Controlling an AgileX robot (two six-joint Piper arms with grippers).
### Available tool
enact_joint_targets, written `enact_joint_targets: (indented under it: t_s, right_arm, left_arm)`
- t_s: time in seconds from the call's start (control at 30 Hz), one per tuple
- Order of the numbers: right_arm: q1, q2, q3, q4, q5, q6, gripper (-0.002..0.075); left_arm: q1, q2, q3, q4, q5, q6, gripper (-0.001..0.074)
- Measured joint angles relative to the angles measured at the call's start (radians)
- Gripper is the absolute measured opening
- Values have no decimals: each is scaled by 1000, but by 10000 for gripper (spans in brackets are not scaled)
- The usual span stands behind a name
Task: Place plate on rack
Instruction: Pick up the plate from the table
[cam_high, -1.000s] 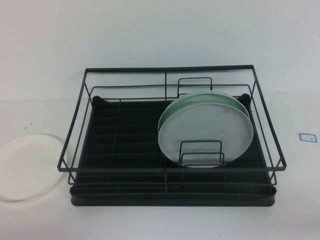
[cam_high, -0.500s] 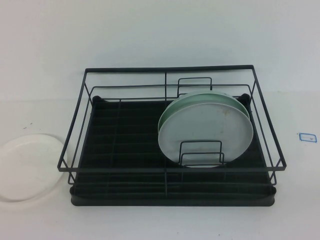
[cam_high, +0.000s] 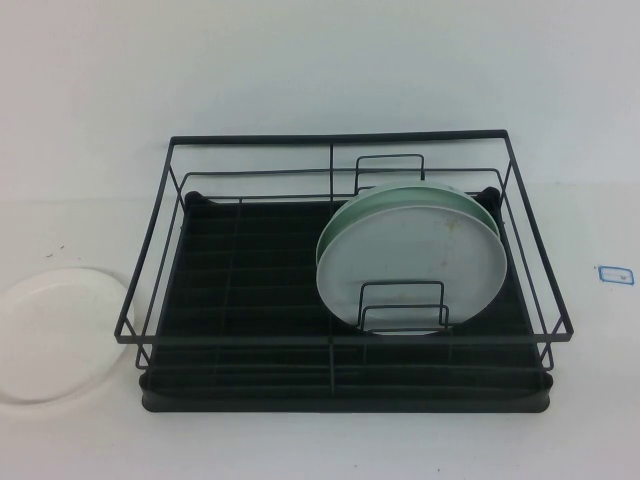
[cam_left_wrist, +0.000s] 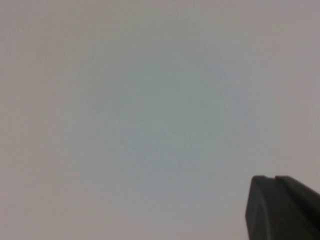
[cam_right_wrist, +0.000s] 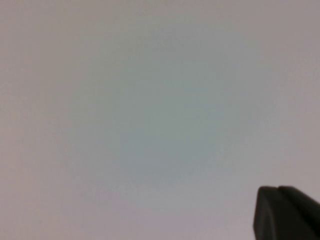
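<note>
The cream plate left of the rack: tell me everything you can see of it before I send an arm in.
The plate is plain creamy-white, round, with a shallow raised rim and no markings. It lies flat on the white table, just left of the rack, its left edge cut off by the high view. Nothing rests on it. The left gripper and right gripper show only as dark tips in their wrist views, over blank surface, away from it.
</note>
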Motion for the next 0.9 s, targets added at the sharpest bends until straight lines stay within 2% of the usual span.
enact_joint_targets:
  t_s: [0.13, 0.2, 0.3, 0.4, 0.57, 0.73, 0.8, 0.9]
  right_arm:
    - [0, 0, -85, -232, 198, 5, 19]
    - [0, 5, -146, -340, 290, 14, 19]
    - [0, 60, -221, -397, 377, 14, 19]
    - [0, 161, -282, -409, 431, 14, 19]
    - [0, 383, -347, -411, 465, 40, 19]
    - [0, 607, -433, -378, 687, 107, 19]
    - [0, 684, -470, -339, 813, 112, 19]
    - [0, 772, -496, -281, 953, 52, 19]
  left_arm:
    - [0, 2, -132, -138, 286, 232, 0]
    - [0, 17, -185, -167, 347, 392, 0]
    - [0, 103, -251, -275, 357, 577, 0]
    - [0, 218, -301, -480, 347, 706, 0]
    - [0, 529, -360, -878, 345, 1049, 0]
    - [0, 865, -495, -1287, 330, 1431, 0]
    - [2, 983, -561, -1365, 330, 1568, 0]
    - [14, 1137, -660, -1367, 367, 1588, 0]
